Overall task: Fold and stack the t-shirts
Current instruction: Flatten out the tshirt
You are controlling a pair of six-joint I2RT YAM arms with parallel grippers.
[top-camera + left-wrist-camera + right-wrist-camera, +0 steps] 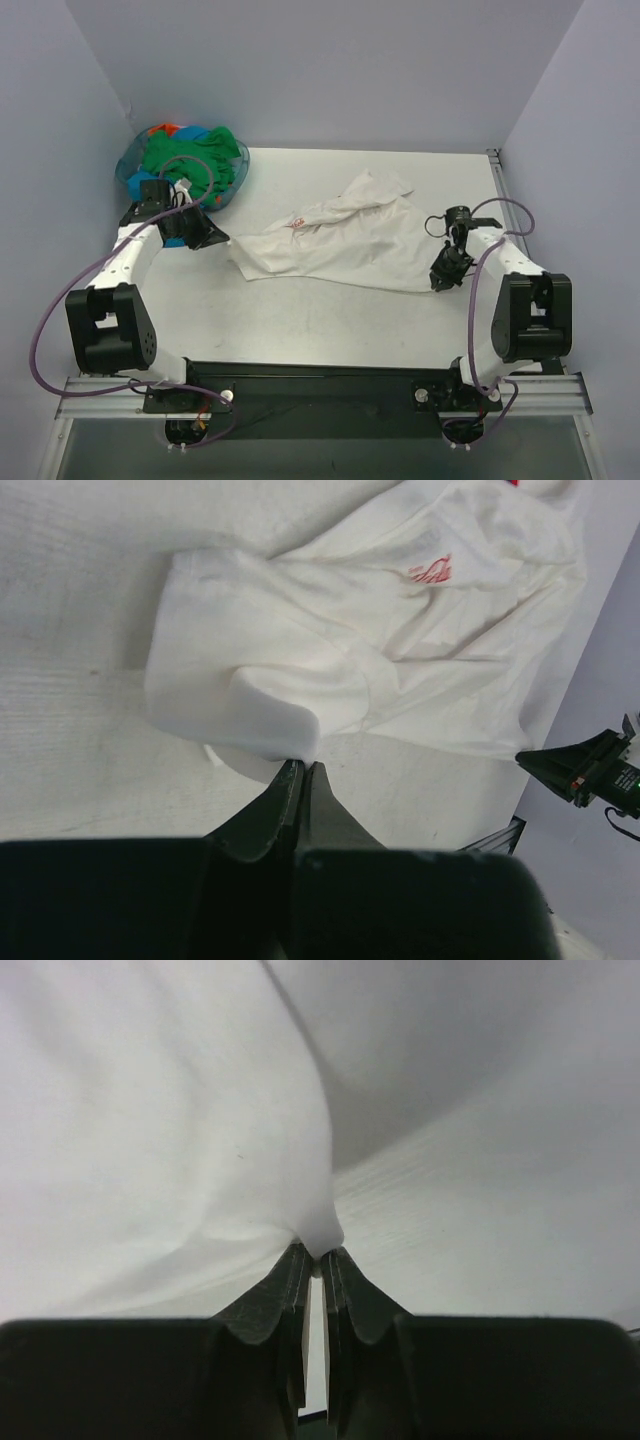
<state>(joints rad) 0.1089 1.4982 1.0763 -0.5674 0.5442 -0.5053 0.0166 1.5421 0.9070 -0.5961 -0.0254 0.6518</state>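
A rumpled white t-shirt (340, 240), a small red print showing toward its left end, lies stretched across the centre of the table (300, 320). The left gripper (218, 238) clamps its left edge and the right gripper (441, 281) pinches the opposite edge. A pile of shirts (185, 165), green, blue and orange, sits in the far-left corner.

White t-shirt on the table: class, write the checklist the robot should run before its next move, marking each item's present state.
1. Left gripper shut on edge of white t-shirt: ok.
2. Right gripper pinching the cloth: ok.
3. Shirt lying flat: not ok, crumpled.
4. Red print showing: ok.
5. Pile of coloured shirts apart from it: ok.
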